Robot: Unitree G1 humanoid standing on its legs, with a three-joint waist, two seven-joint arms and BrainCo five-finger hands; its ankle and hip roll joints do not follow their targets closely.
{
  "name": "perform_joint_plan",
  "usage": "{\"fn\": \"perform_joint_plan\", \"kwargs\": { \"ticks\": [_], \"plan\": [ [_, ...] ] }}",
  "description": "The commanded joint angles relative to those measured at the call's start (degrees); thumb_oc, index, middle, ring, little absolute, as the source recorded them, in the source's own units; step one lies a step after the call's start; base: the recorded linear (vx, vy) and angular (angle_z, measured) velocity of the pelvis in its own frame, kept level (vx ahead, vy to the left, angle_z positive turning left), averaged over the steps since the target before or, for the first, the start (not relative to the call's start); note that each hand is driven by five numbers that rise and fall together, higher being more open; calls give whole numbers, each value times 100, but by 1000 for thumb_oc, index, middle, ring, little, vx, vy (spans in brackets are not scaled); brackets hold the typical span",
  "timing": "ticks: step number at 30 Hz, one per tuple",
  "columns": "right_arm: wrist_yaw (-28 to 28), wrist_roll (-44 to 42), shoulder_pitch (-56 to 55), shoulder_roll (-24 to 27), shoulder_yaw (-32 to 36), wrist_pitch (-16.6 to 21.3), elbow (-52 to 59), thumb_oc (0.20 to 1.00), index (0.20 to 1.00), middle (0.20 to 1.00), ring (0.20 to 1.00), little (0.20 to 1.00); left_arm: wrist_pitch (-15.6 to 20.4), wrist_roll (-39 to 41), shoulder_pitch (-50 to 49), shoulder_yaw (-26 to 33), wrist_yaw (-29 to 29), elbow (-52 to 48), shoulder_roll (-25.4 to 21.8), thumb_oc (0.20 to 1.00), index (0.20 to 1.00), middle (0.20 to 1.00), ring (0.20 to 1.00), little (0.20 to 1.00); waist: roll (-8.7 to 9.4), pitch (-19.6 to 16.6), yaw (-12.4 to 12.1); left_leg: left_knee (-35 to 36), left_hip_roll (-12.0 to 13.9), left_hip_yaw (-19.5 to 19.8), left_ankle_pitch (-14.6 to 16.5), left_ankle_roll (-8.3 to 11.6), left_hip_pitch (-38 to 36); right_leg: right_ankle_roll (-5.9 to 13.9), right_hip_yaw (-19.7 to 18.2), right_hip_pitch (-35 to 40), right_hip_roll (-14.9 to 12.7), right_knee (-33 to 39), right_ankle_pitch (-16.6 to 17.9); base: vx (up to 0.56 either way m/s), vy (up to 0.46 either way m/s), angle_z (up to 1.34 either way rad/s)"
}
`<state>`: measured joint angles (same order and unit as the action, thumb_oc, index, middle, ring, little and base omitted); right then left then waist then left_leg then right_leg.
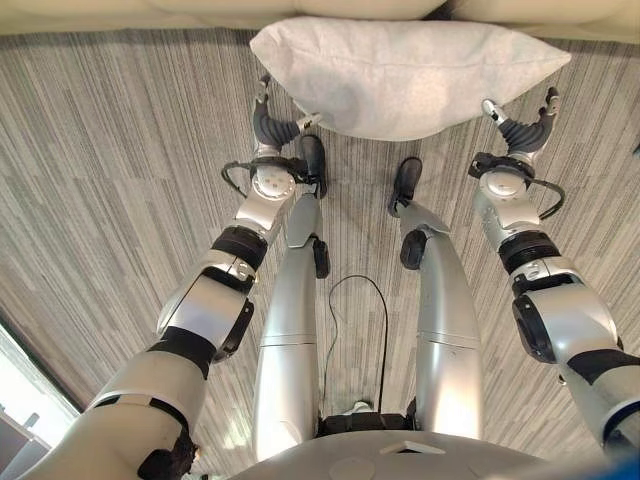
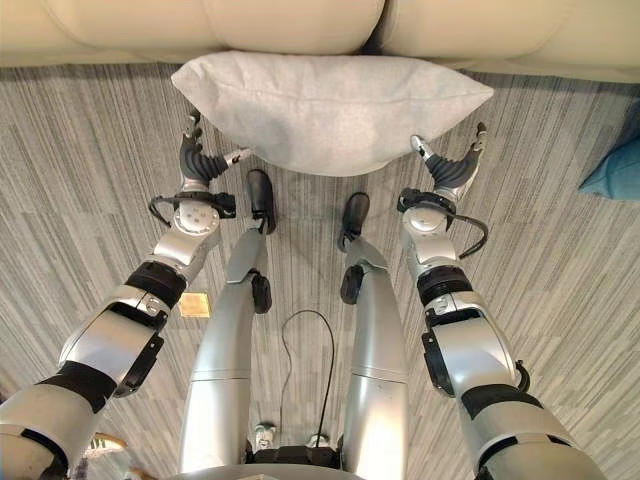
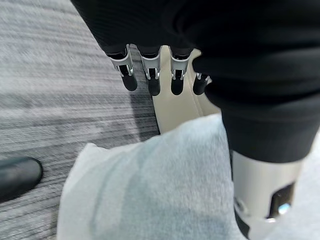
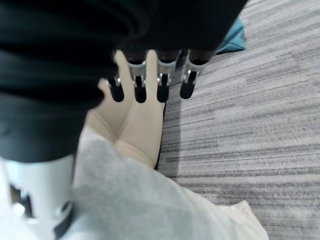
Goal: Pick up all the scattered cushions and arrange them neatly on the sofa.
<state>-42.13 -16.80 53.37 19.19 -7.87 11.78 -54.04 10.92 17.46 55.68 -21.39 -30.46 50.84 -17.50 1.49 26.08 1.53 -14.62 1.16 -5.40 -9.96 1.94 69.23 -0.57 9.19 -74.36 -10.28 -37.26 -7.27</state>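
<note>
A light grey cushion (image 1: 400, 75) hangs over the carpet just in front of the beige sofa (image 2: 300, 25), carried between my two hands. My left hand (image 1: 272, 125) presses its left end and my right hand (image 1: 525, 130) its right end. In the left wrist view the fingers (image 3: 150, 82) stand straight past the cushion's corner (image 3: 150, 190), with the thumb (image 3: 265, 195) lying on the cloth. In the right wrist view the fingers (image 4: 162, 87) are equally straight above the cushion (image 4: 140, 205). Both hands are open.
A teal cushion (image 2: 612, 165) lies on the striped grey carpet at the far right, near the sofa's front; it also shows as a teal corner (image 4: 232, 40). A small tan square (image 2: 194, 304) lies on the floor by my left arm.
</note>
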Motion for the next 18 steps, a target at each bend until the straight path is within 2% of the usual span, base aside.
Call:
{"fn": "perform_joint_plan", "kwargs": {
  "ticks": [1, 8, 14, 15, 16, 17, 18],
  "plan": [
    [47, -214, -760, -119, -378, 190, 27, 1000, 1000, 1000, 1000, 1000, 138, 127, -542, -13, -131, 292, 27, 1000, 1000, 1000, 1000, 1000, 51, -1035, 94, -748, 164, 443, 961, 293, 346, 1015, -77, 248, -294, 1481, 1055, 31, -15, 1],
    [221, -143, 476, -34, -1121, 68, -27, 1000, 1000, 1000, 1000, 1000, 110, 229, 550, -377, -37, 341, -117, 1000, 1000, 1000, 1000, 1000, 22, -824, 101, -898, 170, 467, 944, 265, 805, 1037, -124, -269, -264, 1278, 1008, 9, -2, 0],
    [393, -36, 1423, -373, -1874, -12, -46, 1000, 1000, 1000, 1000, 1000, 131, 487, 1477, -721, 36, 390, 41, 1000, 1000, 1000, 1000, 1000, 4, -778, 91, -1138, 161, 476, 955, 241, 1139, 1009, -154, -603, -178, 1036, 990, 0, 0, 0],
    [448, -36, 1636, -582, -2057, -6, 28, 840, 840, 840, 840, 840, 214, 736, 1643, -739, 93, 316, 92, 1000, 1000, 1000, 1000, 1000, 6, -810, 88, -1214, 144, 498, 964, 233, 1230, 994, -163, -700, -140, 972, 986, 0, 0, 0],
    [493, -53, 1695, -611, -2088, 22, 60, 398, 398, 398, 398, 398, 255, 841, 1666, -686, 103, 263, 89, 529, 529, 529, 529, 529, 8, -828, 82, -1250, 141, 505, 969, 231, 1265, 988, -170, -733, -128, 952, 988, 0, 0, 0],
    [466, -66, 1714, -630, -2102, 25, 122, 200, 200, 200, 200, 200, 286, 941, 1647, -681, 94, 197, 108, 209, 209, 209, 209, 209, 5, -847, 88, -1280, 138, 505, 973, 228, 1298, 979, -172, -758, -117, 923, 980, 0, 0, 0],
    [463, -65, 1708, -631, -2103, 21, 129, 200, 200, 200, 200, 200, 285, 944, 1640, -682, 93, 192, 106, 200, 200, 200, 200, 200, 4, -857, 89, -1287, 138, 507, 976, 229, 1308, 979, -172, -768, -117, 917, 977, 0, 0, 0]
  ]
}}
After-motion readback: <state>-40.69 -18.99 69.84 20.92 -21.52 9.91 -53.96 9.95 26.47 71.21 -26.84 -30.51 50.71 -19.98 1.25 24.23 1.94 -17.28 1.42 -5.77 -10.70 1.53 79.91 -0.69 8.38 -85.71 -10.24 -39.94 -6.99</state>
